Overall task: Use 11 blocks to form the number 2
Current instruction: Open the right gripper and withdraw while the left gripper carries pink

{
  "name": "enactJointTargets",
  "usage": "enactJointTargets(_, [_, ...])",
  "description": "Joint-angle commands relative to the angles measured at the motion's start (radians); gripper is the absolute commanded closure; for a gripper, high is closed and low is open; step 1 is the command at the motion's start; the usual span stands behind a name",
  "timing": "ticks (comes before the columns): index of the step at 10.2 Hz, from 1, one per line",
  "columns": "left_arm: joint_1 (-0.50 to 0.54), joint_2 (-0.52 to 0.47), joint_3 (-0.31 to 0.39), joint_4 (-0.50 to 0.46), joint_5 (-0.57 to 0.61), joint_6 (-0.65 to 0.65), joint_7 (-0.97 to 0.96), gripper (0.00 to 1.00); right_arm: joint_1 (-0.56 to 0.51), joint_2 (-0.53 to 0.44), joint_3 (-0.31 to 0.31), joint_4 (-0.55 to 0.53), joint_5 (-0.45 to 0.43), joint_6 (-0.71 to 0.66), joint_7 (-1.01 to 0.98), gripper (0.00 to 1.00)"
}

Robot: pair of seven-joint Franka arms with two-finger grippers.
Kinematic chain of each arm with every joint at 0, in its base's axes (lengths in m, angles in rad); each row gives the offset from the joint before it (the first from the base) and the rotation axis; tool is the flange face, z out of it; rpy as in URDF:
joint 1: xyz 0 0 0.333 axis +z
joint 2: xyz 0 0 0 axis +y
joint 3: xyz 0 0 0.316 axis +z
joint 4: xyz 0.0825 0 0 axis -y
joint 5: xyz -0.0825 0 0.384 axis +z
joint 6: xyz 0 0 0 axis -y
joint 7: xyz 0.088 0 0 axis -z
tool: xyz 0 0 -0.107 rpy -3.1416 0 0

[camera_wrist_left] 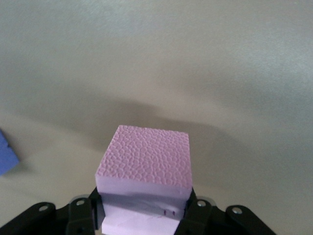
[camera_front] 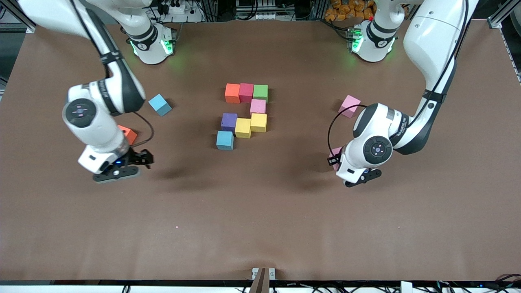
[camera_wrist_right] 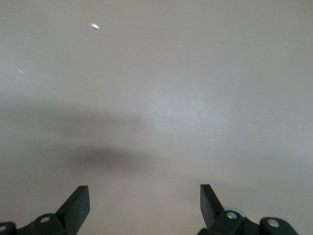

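Brown table [camera_front: 260, 228]: left gripper [camera_wrist_left: 142, 215] pinching pink block [camera_wrist_left: 144, 169], right gripper [camera_wrist_right: 144, 205] spread and moving; risk of nudging blue block [camera_front: 225, 140] at 6 o'clock of the unfinished digit [camera_front: 245, 114].

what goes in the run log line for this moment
left tool: shut on pink block | right tool: open, moving | digit: eight blocks placed

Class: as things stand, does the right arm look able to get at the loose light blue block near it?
Probably yes. The right gripper is open and holds nothing, and the light blue block sits alone on bare table toward that arm's end, nothing stacked on it.
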Motion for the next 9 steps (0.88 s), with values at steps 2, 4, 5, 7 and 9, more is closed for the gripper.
enactJointTargets(2, [0.009, -0.028, -0.008, -0.008, -0.046, -0.025, -0.108, 0.83, -0.101, -0.071, 0.021, -0.114, -0.001, 0.001, -0.203, 0.0])
enactJointTargets(4, [0.014, -0.037, -0.006, -0.009, -0.08, -0.047, -0.122, 0.83, -0.138, -0.089, 0.021, -0.159, -0.001, 0.001, -0.318, 0.0])
enactJointTargets(5, [0.016, -0.037, -0.006, -0.009, -0.088, -0.051, -0.124, 0.83, -0.165, -0.091, 0.023, -0.169, 0.001, 0.004, -0.363, 0.0])
enactJointTargets(7, [0.014, -0.037, -0.006, -0.008, -0.088, -0.053, -0.125, 0.83, -0.184, -0.089, 0.023, -0.17, 0.002, 0.02, -0.411, 0.0])
enactJointTargets(9, [0.017, -0.046, -0.006, 0.003, -0.082, -0.053, -0.118, 0.83, -0.184, -0.082, 0.021, -0.173, 0.004, 0.047, -0.414, 0.0])
